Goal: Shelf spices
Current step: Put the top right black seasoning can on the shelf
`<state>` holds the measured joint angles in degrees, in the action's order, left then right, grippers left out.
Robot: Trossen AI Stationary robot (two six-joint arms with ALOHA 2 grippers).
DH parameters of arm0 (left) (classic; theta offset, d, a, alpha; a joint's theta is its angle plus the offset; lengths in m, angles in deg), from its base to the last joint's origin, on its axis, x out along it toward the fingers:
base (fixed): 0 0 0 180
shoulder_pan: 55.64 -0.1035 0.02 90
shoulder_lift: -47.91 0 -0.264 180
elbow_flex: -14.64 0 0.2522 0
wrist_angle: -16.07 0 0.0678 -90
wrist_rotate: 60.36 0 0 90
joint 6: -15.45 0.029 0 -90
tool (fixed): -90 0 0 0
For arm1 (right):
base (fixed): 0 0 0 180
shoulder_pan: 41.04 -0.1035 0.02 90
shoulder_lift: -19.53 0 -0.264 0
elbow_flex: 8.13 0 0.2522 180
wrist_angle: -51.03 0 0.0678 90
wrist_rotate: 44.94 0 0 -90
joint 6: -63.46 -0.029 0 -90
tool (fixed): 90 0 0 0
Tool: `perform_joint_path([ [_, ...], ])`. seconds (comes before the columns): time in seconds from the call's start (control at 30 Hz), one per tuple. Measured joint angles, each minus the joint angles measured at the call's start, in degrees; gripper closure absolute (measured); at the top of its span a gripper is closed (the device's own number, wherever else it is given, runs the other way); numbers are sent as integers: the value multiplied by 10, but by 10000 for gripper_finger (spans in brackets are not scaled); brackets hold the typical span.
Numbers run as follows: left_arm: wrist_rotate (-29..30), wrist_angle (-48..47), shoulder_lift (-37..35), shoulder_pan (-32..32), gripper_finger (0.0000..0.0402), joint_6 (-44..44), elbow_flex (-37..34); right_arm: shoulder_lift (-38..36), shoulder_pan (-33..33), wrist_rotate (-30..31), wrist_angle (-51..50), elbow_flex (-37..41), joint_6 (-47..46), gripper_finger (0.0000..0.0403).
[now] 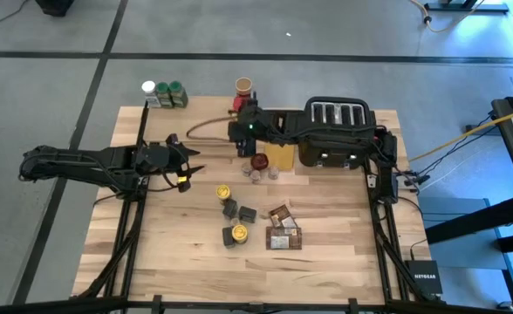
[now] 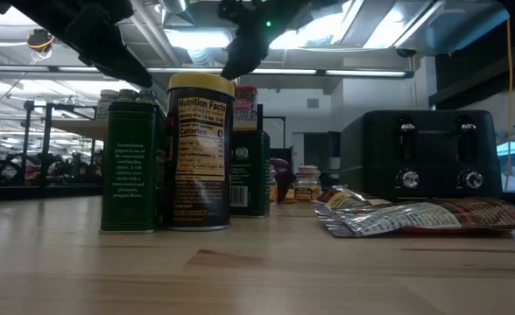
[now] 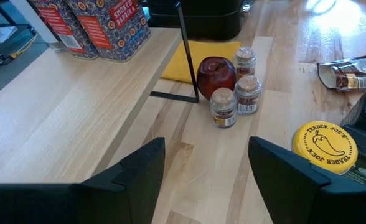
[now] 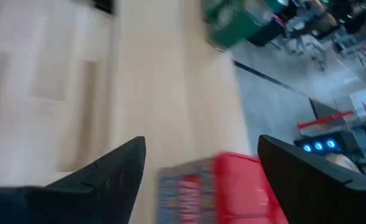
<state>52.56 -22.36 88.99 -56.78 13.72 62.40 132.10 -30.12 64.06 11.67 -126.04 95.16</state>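
The shelf point(image 3: 65, 106) stands along the table's far left, with paprika tins point(image 3: 108, 25) on its plank. In the high view green-lidded jars point(image 1: 171, 92) stand at its far left corner, and a red-lidded tin point(image 1: 236, 103) stands farther right. My right gripper point(image 4: 201, 162) hovers open over the shelf, and the blurred red-lidded tin point(image 4: 233, 186) shows between and beyond its fingers. My left gripper point(image 3: 205, 155) waits open above the table's left side point(image 1: 187, 170). Yellow-lidded jars point(image 1: 224, 191), dark tins point(image 1: 248, 214) and flat packets point(image 1: 283, 231) rest on the tabletop.
A black toaster point(image 1: 338, 131) stands at the far right, under my right arm. Beside the shelf's black leg point(image 3: 184, 56) lie a yellow board point(image 3: 201, 59), a dark red apple point(image 3: 215, 73) and three small jars point(image 3: 236, 93). Bare wood lies along the near edge.
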Motion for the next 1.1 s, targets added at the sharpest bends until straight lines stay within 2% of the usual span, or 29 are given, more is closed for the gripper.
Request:
perform_joint_path([
  [0.17,0,0,0,0,176,-5,0,-16,-38,14,-28,0,-5,87],
  [0.37,0,-16,0,0,176,-6,0,-34,-74,14,-56,0,-60,87],
  [0.53,-1,-103,-8,0,176,-41,-1,-38,-88,13,-97,0,-133,87],
  [0.73,-4,-54,-64,13,176,-26,-24,-38,-87,-55,-115,0,-181,87],
  [0.93,-3,-7,-120,15,176,-13,-48,-37,-95,-93,-133,0,-220,87],
  [1.1,-3,5,-130,15,176,-44,-55,-37,-116,-111,-142,17,-238,87],
])
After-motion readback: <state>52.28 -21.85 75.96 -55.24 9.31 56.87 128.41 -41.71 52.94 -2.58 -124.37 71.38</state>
